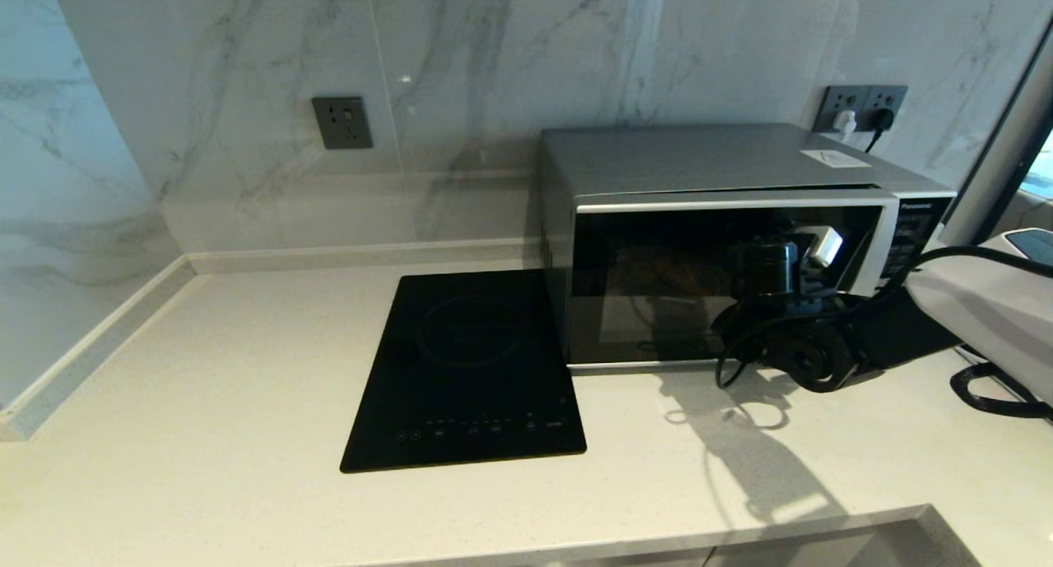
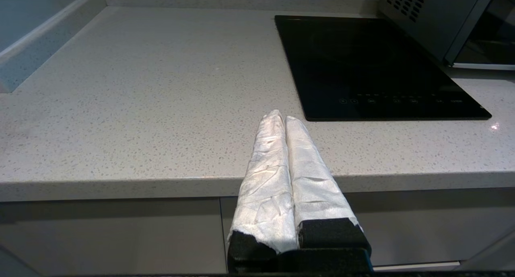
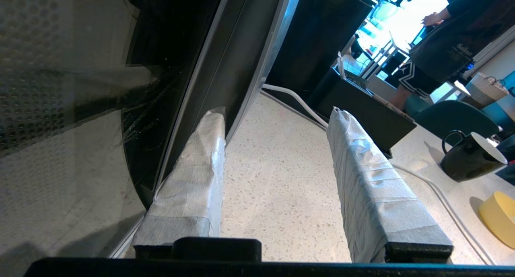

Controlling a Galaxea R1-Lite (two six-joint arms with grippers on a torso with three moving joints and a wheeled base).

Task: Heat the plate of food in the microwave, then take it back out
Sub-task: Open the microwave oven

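The microwave (image 1: 707,188) stands at the back right of the counter with its dark glass door (image 1: 658,279) slightly ajar. Behind that glass the plate of food is hidden; only a faint brownish patch shows. My right gripper (image 1: 810,258) is up against the right part of the door, near the button panel (image 1: 909,238). In the right wrist view this gripper (image 3: 275,112) is open, with only counter and a white cable showing between its taped fingers. One finger (image 3: 193,180) lies along the door's dark edge beside the silver handle (image 3: 261,48). My left gripper (image 2: 280,116) is shut and empty, parked over the counter's front edge.
A flat black cooktop (image 1: 469,369) lies on the counter left of the microwave. Right of the microwave are a black mug (image 3: 470,156), a yellow bowl (image 3: 499,216) and a white cable (image 3: 293,100). A person (image 3: 442,40) stands beyond. Plugs sit in the wall sockets (image 1: 864,106).
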